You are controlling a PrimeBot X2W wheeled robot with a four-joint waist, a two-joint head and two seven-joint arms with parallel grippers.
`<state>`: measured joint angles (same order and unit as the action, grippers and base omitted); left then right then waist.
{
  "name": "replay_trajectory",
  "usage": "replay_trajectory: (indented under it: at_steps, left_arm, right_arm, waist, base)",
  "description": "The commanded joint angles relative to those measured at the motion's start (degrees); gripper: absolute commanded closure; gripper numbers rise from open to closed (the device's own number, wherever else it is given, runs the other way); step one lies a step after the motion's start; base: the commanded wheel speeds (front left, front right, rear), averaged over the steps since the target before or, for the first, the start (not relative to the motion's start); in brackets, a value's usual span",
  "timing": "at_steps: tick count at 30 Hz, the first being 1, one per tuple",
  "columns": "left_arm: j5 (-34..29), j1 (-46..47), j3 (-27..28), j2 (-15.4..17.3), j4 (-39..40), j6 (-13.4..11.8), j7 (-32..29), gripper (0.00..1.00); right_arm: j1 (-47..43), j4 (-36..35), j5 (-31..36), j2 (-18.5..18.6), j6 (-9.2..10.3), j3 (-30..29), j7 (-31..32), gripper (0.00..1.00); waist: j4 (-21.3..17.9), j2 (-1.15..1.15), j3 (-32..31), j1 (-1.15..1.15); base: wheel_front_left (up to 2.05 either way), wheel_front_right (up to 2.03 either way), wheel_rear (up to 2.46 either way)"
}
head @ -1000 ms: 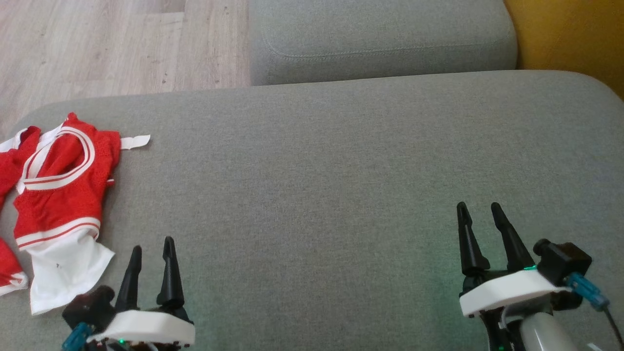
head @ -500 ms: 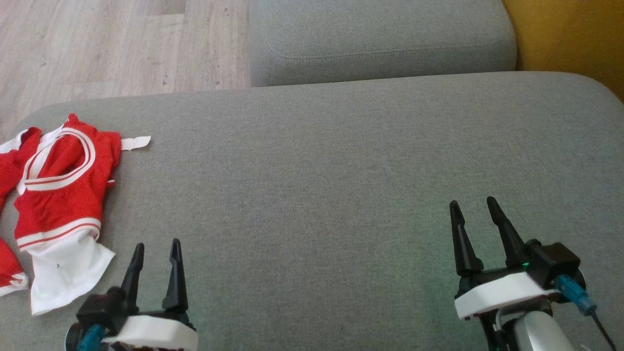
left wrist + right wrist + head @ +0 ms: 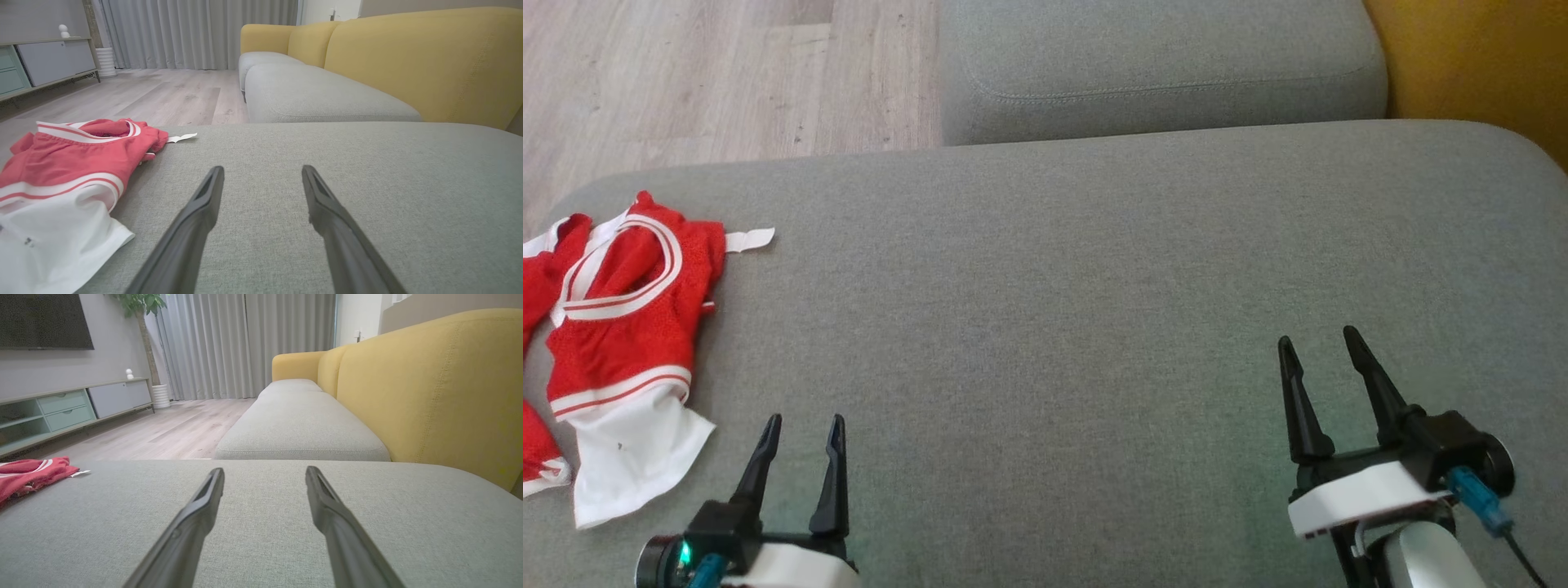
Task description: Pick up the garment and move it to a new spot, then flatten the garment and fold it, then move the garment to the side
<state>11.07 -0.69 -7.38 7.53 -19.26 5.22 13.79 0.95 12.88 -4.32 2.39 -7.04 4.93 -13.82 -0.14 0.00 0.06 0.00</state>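
1 crumpled red cloth garment (image 3: 629, 327) with white striped trim and a white lining lies at the left end of the grey fabric sofa seat (image 3: 1054, 310), just beside the left hand (image 3: 805, 418). That hand and the right hand (image 3: 1318, 336) both hover spread wide, holding nothing, with bare cushion between them.

The crumpled red-and-white garment (image 3: 625, 327) lies on the grey cushion (image 3: 1045, 286) just left of the spread, empty left hand (image 3: 805, 420), far from the right hand (image 3: 1319, 337).
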Motion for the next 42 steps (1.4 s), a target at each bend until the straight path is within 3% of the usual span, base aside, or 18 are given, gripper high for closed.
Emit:
replay_trajectory:
  at_steps: [1,32,42]
  left_arm:
    - [-1.4,1.1,2.0,0.8,1.4,-0.3,1.1,0.00]
    - [2.0,0.1,4.9,-0.5,0.0,0.3,1.2,0.00]
    - [1.4,0.7,4.1,-0.2,-0.5,0.6,1.2,0.00]
  right_arm:
    - [2.6,-1.5,1.8,0.5,-0.45,1.2,-1.1,0.00]
    - [0.9,1.4,-0.2,0.5,-0.45,-1.6,-1.2,0.00]
    - [-0.5,1.0,0.4,0.5,-0.45,-2.2,-1.2,0.00]
  waist:
    - [0.0,0.00,0.0,0.00]
    - [0.5,0.00,-1.7,0.00]
    - [4.7,0.00,-2.5,0.00]
  base:
    - [0.00,0.00,0.00]
    - [0.00,0.00,0.00]
    - [0.00,0.00,0.00]
